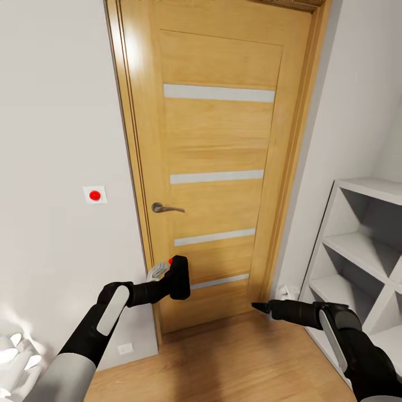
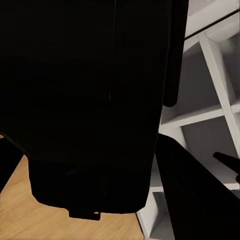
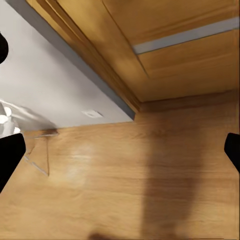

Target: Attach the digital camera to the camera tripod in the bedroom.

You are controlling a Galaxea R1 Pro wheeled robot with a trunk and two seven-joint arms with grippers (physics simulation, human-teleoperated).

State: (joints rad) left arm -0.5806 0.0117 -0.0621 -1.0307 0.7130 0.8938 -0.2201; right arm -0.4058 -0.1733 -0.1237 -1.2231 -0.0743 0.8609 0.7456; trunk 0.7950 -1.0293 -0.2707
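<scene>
Both arms reach forward, low in front of the robot. The left arm bends at the elbow and points up and in toward the door (image 1: 223, 167). Its left tool (image 1: 167, 276) is closed around the camera (image 1: 180, 277), and holds it up in the air in front of the lower part of the door. The camera is small, black and boxy, with a red button (image 1: 170, 261) on the side that faces the tool. In the left wrist view the camera (image 2: 85, 110) is so close that it looks like a big dark block, and the tool's fingers are hard to tell from it.

The right arm stretches forward and in, close to the floor (image 1: 234, 363). The right tool (image 1: 259, 306) points at the bottom of the door. In the head view its tip looks like one thin point, but in the right wrist view two dark bits sit at the far edges with wood floor (image 3: 130, 175) between them. I cannot tell how far open it is. It holds nothing.

The door is light wood with four pale stripes and a metal handle (image 1: 166, 208) above the left tool. It is closed and stands right in front of both tools. On the wall beside the left tool there is a small white plate with a red dot (image 1: 95, 195). A white shelf (image 1: 357, 251) with square holes stands just past the right tool. Something white and puffy (image 1: 14, 357) lies by the left arm's elbow.
</scene>
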